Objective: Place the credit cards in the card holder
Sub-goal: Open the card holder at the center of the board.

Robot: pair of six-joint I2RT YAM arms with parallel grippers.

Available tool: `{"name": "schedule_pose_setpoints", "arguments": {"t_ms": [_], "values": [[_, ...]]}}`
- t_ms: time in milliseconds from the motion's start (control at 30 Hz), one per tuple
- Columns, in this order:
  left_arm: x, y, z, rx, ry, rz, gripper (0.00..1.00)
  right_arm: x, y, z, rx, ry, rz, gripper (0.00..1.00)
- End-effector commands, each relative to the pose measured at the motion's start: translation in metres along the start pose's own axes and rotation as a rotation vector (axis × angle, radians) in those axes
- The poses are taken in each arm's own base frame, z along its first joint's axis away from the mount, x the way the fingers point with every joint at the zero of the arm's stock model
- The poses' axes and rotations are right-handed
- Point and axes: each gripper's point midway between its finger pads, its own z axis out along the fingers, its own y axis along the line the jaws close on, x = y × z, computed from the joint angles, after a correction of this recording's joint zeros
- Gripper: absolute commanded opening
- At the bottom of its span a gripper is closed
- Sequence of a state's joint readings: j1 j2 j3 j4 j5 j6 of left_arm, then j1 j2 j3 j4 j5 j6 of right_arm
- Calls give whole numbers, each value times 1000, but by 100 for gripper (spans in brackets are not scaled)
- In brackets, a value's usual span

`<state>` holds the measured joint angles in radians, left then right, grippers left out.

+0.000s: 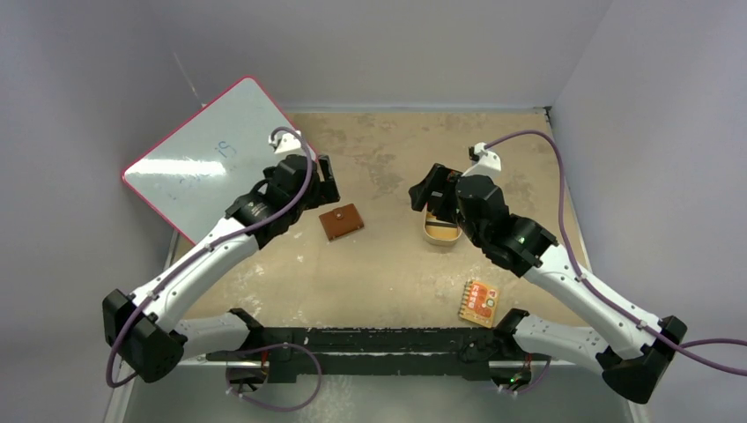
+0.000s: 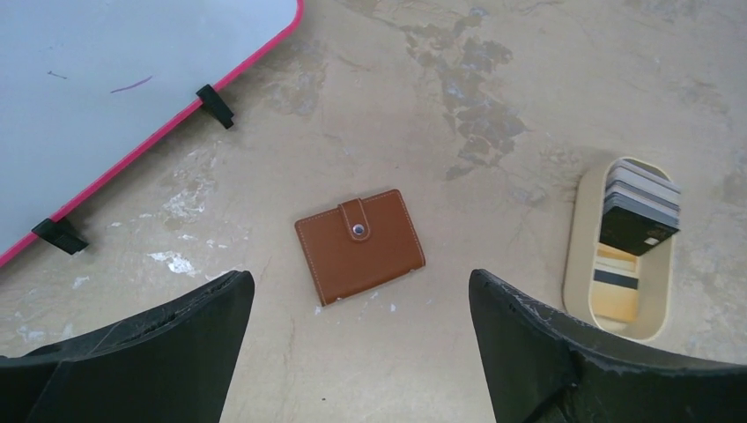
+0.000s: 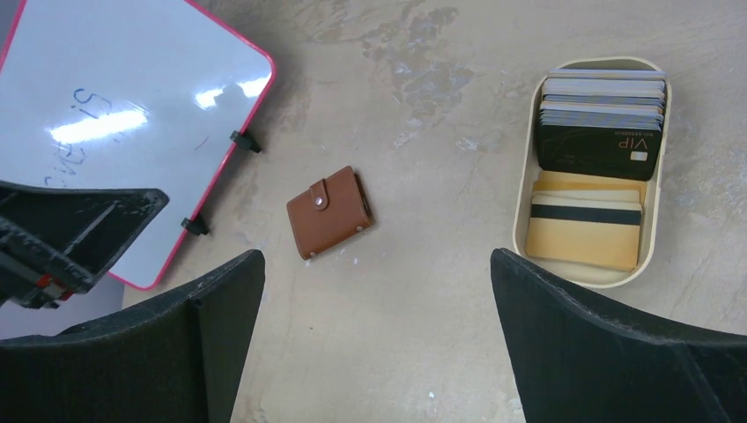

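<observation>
The card holder (image 1: 341, 221) is a brown wallet, snapped shut and flat on the table; it also shows in the left wrist view (image 2: 358, 246) and the right wrist view (image 3: 329, 212). The credit cards (image 3: 599, 123) are a stack of black cards standing in the far end of a tan oval dish (image 3: 524, 211), and they also show in the left wrist view (image 2: 640, 211). My left gripper (image 1: 321, 181) (image 2: 359, 286) is open and empty, above and just beyond the wallet. My right gripper (image 1: 429, 189) (image 3: 377, 257) is open and empty, above the dish's left side.
Pale yellow cards with a black stripe (image 3: 586, 229) lie in the dish's near end. A pink-edged whiteboard (image 1: 211, 159) leans at the back left. An orange-red patterned spiral notebook lies near the right arm's base. The left gripper's body (image 3: 70, 238) shows in the right wrist view.
</observation>
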<state>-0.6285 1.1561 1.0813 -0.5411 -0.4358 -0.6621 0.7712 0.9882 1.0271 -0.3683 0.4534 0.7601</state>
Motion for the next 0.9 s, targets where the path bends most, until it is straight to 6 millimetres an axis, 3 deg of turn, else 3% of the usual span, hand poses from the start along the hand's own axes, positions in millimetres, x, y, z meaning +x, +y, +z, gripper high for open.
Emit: {"name": "schedule_pose_setpoints", "arguments": {"t_ms": [0,200,367,500,667,867], "values": [[10,16,23,-121,5,-34,90,-5,3,1,-5,-14,15,99],[41,23,60,-141,92,-102,73,-10,8,0,-18,-20,6,99],[53,24,78,-135,119,-137,59,-12,11,1,-41,-39,-10,99],[67,27,86,-146,149,-136,55,-12,13,1,-50,-34,-17,99],[99,38,97,-179,207,-141,55,-14,12,0,-49,-44,-11,99],[127,44,110,-192,256,-146,52,0,6,2,-40,-5,-5,99]]}}
